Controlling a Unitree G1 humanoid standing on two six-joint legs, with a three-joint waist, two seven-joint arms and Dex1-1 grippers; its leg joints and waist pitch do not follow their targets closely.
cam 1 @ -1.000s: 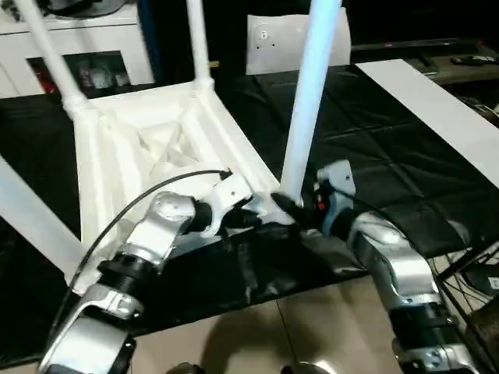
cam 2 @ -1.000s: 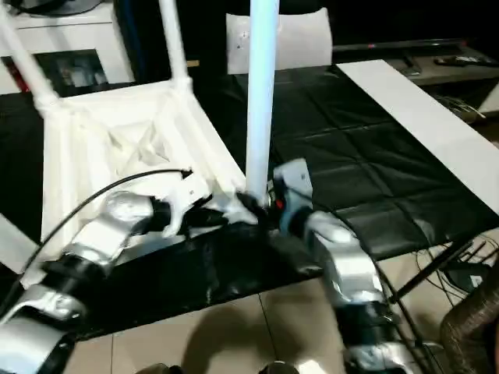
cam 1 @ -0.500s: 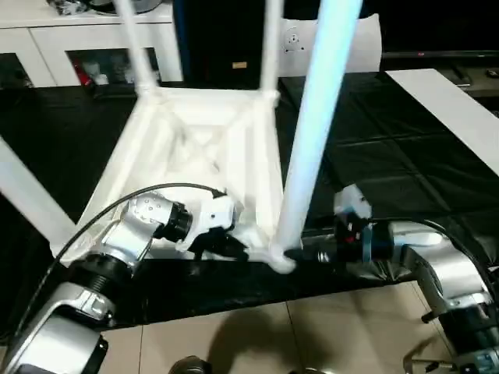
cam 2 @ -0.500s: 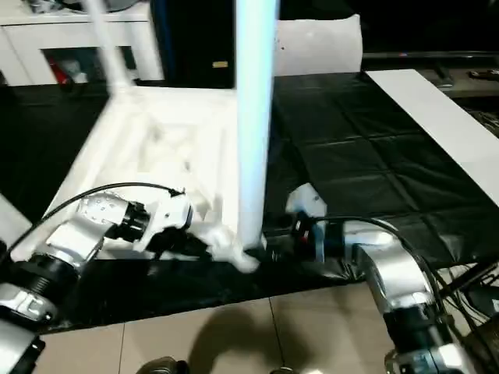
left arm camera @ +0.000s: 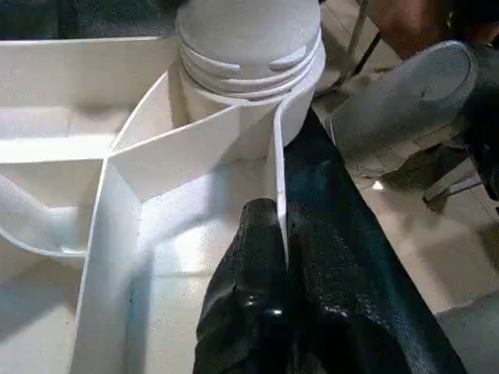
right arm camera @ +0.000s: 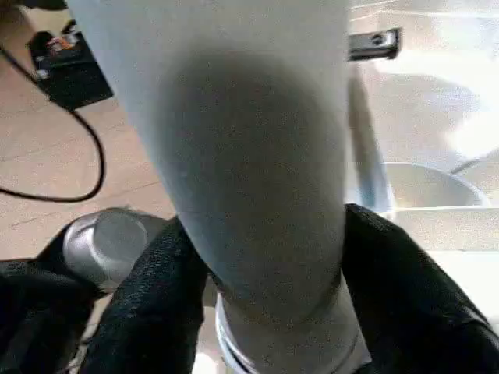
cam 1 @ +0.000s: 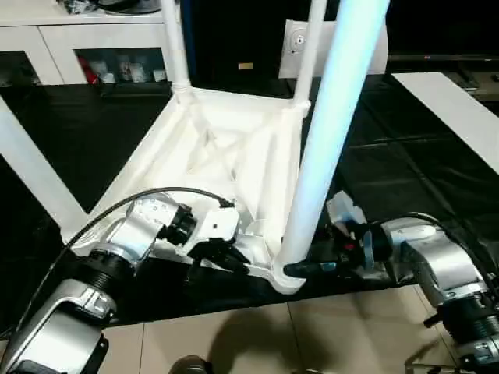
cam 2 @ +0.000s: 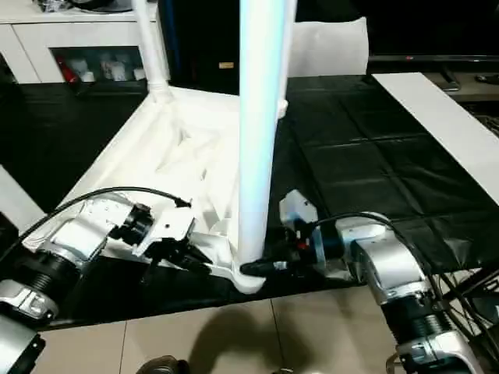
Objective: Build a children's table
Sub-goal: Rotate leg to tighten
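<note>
With the near leg in its lower-centre socket, the right tool grasps its base while the left tool clenches the upturned table by its rim; next it probably needs screwing tight.

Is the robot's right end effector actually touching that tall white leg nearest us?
Touching. In the right wrist view, the right end effector has its two black fingers pressed against opposite sides of the leg, no gap showing.

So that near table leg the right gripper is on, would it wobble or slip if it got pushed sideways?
Probably stiff: the near leg is a straight, thick tube seated in a corner socket. It looks smooth, so the right gripper, fingers either side of it, might slide. The tabletop seems light and could shift; the left gripper pinches its rim.
</note>
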